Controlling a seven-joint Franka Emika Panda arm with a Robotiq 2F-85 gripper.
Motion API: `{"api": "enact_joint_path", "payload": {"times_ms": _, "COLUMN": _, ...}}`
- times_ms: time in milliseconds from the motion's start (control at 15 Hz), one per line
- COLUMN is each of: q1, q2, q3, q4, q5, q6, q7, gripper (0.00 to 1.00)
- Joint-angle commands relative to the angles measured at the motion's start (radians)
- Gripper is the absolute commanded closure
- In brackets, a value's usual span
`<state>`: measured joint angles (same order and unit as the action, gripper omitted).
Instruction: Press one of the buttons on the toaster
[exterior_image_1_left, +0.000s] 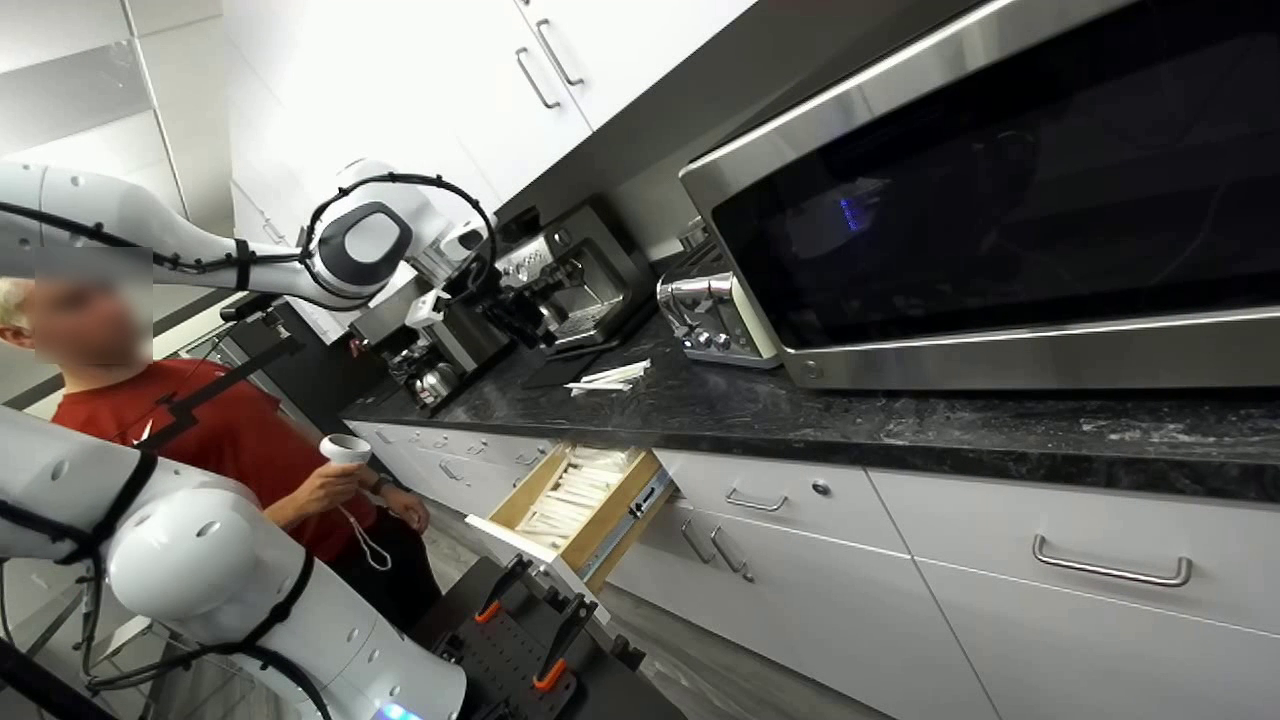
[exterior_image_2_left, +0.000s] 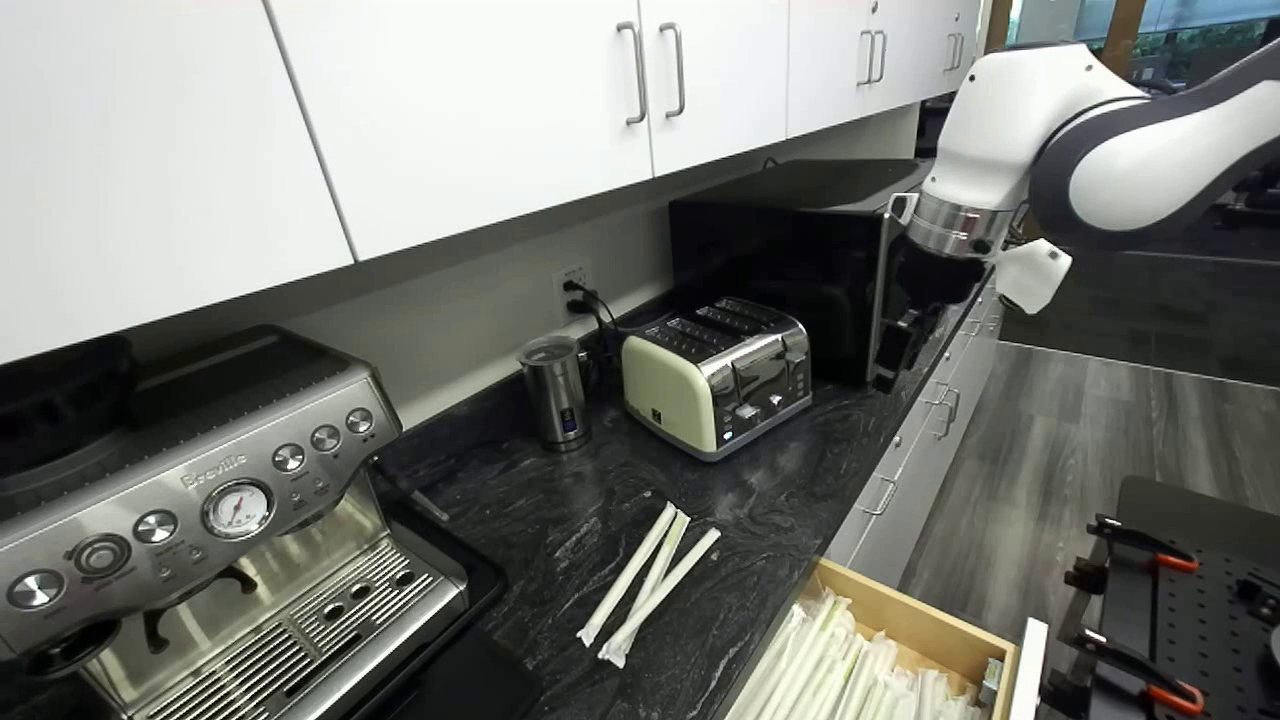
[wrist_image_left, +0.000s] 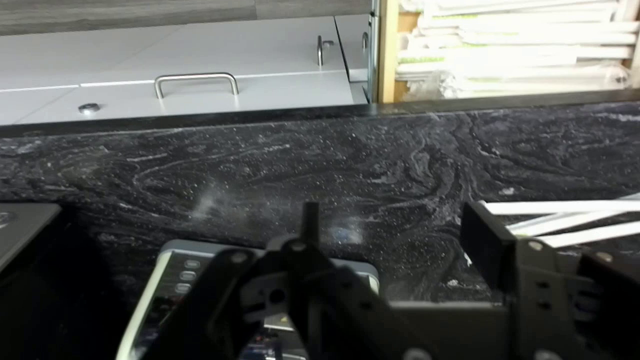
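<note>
A dark counter (wrist_image_left: 250, 175) crosses the wrist view. Nearest hangs the gripper (wrist_image_left: 395, 232), its fingers (wrist_image_left: 486, 245) apart; behind them, partly hidden, the toaster (exterior_image_2_left: 715, 380) stands on the counter, just beside the oven (exterior_image_1_left: 950, 230). Beyond the counter's edge, a drawer (wrist_image_left: 388, 50) of straws (wrist_image_left: 510, 55) juts out.

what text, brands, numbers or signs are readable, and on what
"Breville": silver metal espresso machine
Too small or blurred:
its captions and round white gauge
label on boxy cream-and-silver toaster
panel on silver cylindrical jug
green print on white wrapped straws
round badge on steel-framed black-glass oven
white mark on red shirt
</note>
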<state>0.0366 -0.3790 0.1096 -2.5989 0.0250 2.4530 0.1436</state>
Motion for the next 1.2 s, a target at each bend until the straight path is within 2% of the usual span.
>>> {"api": "enact_joint_path", "payload": {"times_ms": 0, "q1": -0.016, "q2": 0.139, "q3": 0.111, "q4": 0.159, "q5": -0.072, "q6": 0.023, "q7": 0.228, "gripper": 0.58}}
{"api": "enact_joint_path", "payload": {"times_ms": 133, "q1": -0.038, "q2": 0.217, "q3": 0.157, "q4": 0.229, "q5": -0.164, "q6": 0.070, "q7": 0.359, "gripper": 0.73}}
{"api": "enact_joint_path", "payload": {"times_ms": 267, "q1": -0.060, "q2": 0.280, "q3": 0.155, "q4": 0.257, "q5": -0.289, "q6": 0.131, "q7": 0.443, "gripper": 0.88}}
{"api": "enact_joint_path", "payload": {"times_ms": 400, "q1": -0.060, "q2": 0.354, "q3": 0.124, "q4": 0.290, "q5": -0.392, "q6": 0.169, "q7": 0.488, "gripper": 1.00}}
{"api": "enact_joint_path", "payload": {"times_ms": 533, "q1": -0.045, "q2": 0.421, "q3": 0.076, "q4": 0.314, "q5": -0.432, "q6": 0.197, "q7": 0.484, "gripper": 1.00}}
{"api": "enact_joint_path", "payload": {"times_ms": 867, "q1": 0.019, "q2": 0.552, "q3": -0.011, "q4": 0.347, "q5": -0.394, "q6": 0.262, "q7": 0.412, "gripper": 1.00}}
{"api": "enact_joint_path", "payload": {"times_ms": 933, "q1": 0.034, "q2": 0.504, "q3": -0.025, "q4": 0.313, "q5": -0.386, "q6": 0.241, "q7": 0.421, "gripper": 0.99}}
{"api": "enact_joint_path", "payload": {"times_ms": 1133, "q1": 0.054, "q2": 0.548, "q3": -0.044, "q4": 0.331, "q5": -0.381, "q6": 0.252, "q7": 0.415, "gripper": 0.99}}
